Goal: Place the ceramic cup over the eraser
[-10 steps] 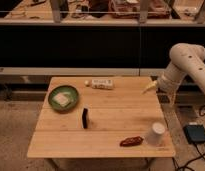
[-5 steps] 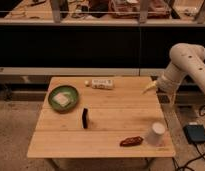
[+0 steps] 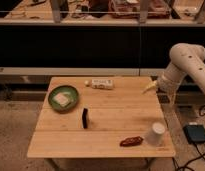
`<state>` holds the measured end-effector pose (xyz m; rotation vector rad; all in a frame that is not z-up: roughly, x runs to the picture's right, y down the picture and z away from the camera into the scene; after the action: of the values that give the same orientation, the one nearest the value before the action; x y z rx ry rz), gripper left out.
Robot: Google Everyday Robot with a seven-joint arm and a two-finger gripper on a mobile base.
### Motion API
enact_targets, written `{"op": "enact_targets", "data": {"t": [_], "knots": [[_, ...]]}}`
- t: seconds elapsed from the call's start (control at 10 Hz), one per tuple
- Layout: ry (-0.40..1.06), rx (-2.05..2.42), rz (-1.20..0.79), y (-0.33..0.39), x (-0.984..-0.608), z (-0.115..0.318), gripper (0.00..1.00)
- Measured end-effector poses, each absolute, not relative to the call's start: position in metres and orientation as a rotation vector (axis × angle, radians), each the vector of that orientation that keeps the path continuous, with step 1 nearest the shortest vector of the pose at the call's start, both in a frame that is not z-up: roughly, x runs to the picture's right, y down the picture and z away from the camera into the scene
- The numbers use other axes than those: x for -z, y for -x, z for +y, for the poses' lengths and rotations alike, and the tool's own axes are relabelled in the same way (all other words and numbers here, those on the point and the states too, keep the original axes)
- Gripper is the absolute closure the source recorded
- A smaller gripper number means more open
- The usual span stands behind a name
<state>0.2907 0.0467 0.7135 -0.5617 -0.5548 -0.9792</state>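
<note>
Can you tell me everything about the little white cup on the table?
The ceramic cup is small, plain white and tapered, with no handle. It sits on the wooden table near the front right corner. A reddish-brown thing lies just to its left; I can't tell if they touch. Nothing holds the cup: the gripper hangs apart from it, by the table's right edge.

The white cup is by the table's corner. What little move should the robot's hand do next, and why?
Probably move the hand toward the ceramic cup. The hand hangs by the far right side of the table, well apart from the cup, which stands at the near right corner beside a reddish-brown object. The eraser stands uncovered mid-table, so the cup needs grasping first.
</note>
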Motion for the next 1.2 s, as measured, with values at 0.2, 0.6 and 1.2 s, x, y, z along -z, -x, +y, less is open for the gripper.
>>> {"op": "enact_targets", "data": {"t": [0.2, 0.6, 1.2], "knots": [[0.573, 0.995, -0.514, -0.301, -0.706, 0.046, 0.2], [0.571, 1.02, -0.519, -0.316, -0.67, 0.089, 0.2], [0.5, 1.02, -0.583, -0.305, -0.655, 0.107, 0.2]]}}
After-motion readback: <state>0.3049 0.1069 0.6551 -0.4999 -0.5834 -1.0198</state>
